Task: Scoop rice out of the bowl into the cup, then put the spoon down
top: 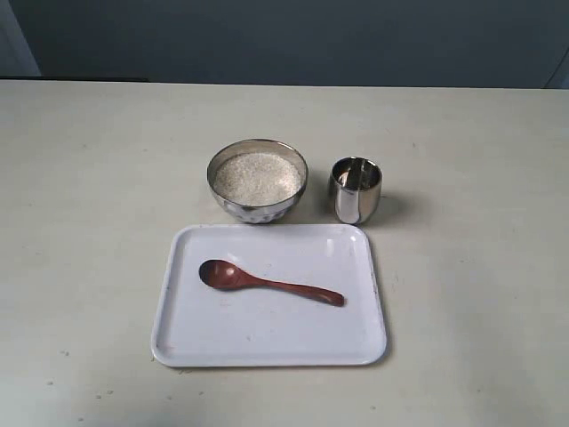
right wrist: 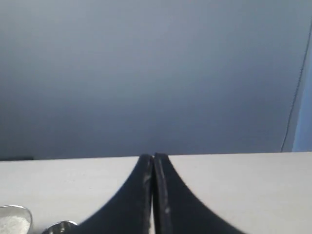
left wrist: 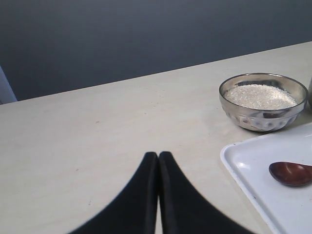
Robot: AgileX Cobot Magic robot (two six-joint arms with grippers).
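Observation:
The steel bowl [top: 258, 181] holds a flat heap of off-white rice [top: 257, 177] and stands behind the white tray [top: 187, 334]. To its right stands the small steel cup [top: 356, 189]. The brown wooden spoon [top: 267, 281] lies on the tray, its oval end to the left. The left wrist view shows the bowl [left wrist: 262, 117], the rice [left wrist: 260, 96] and the spoon's oval end [left wrist: 291, 173]. My left gripper [left wrist: 158, 155] is shut and empty, over bare table left of the tray. My right gripper [right wrist: 154, 157] is shut and empty; bowl rim [right wrist: 17, 210] and cup rim [right wrist: 62, 226] show at its corner.
The pale table [top: 89, 222] stretches wide on both sides of the tray [left wrist: 253, 183]. A dark grey wall [top: 284, 40] runs behind the table's far edge. Neither arm shows in the exterior view.

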